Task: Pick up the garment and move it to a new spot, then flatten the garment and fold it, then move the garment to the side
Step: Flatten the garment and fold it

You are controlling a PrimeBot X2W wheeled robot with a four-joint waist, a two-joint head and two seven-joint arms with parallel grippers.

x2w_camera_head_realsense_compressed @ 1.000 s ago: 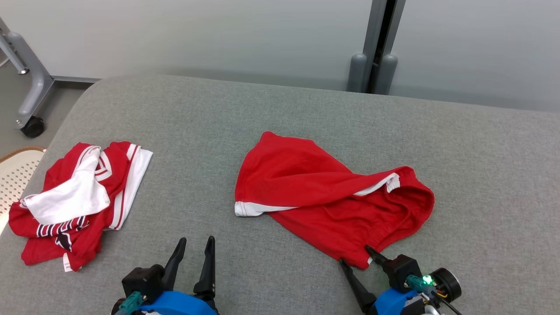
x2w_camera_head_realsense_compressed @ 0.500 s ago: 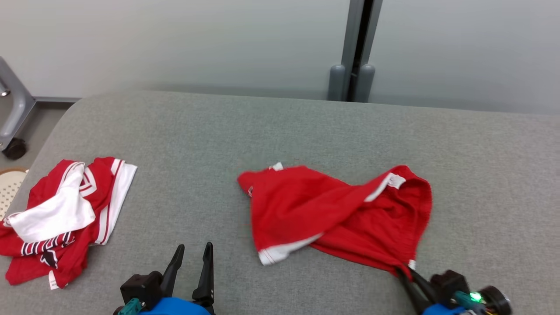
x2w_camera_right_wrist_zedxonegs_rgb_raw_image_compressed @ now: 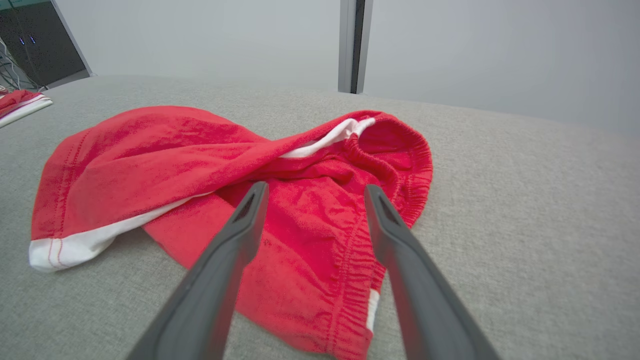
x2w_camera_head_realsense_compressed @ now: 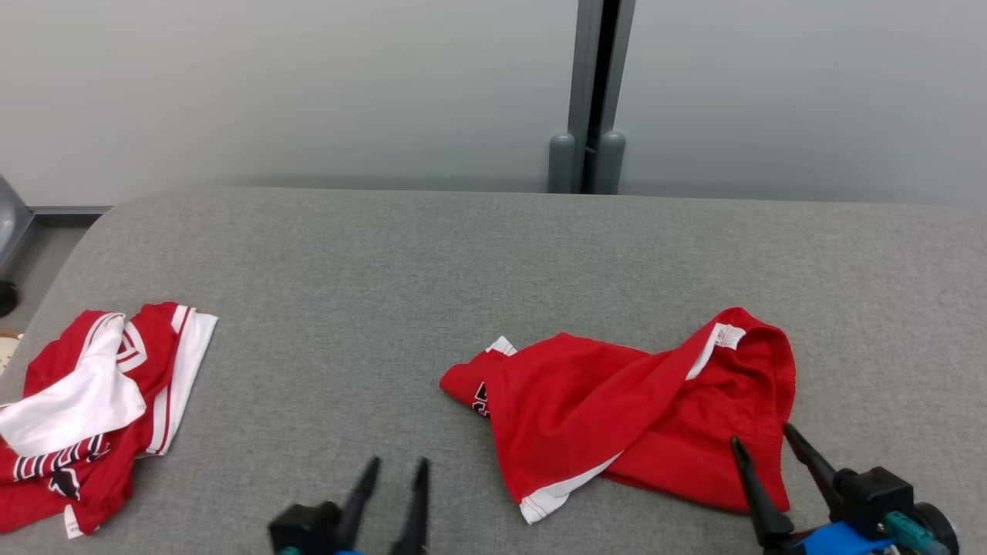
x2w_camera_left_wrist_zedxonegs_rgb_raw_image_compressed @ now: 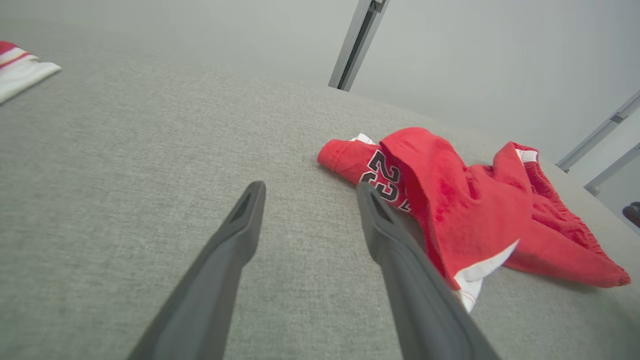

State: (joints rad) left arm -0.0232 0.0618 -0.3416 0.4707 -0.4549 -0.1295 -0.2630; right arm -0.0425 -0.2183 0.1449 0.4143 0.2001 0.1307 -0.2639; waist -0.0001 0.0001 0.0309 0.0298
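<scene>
Lying crumpled on the right half of the grey table [x2w_camera_head_realsense_compressed: 370, 254], the red shorts [x2w_camera_head_realsense_compressed: 617, 401] show a white hem and a black 23 near their left end. The right gripper [x2w_camera_head_realsense_compressed: 762, 434] hangs over their elastic waistband, fingers spread and empty. The left gripper [x2w_camera_head_realsense_compressed: 399, 461], fingers parted and empty, is over bare table left of them. A red-and-white garment [x2w_camera_head_realsense_compressed: 100, 401] lies well apart at the left edge.

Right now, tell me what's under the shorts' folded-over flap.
Under the flap, a red layer printed "23" peeks out, lying on the grey pad. The rest of that layer is covered, so anything else beneath is unseen.
</scene>
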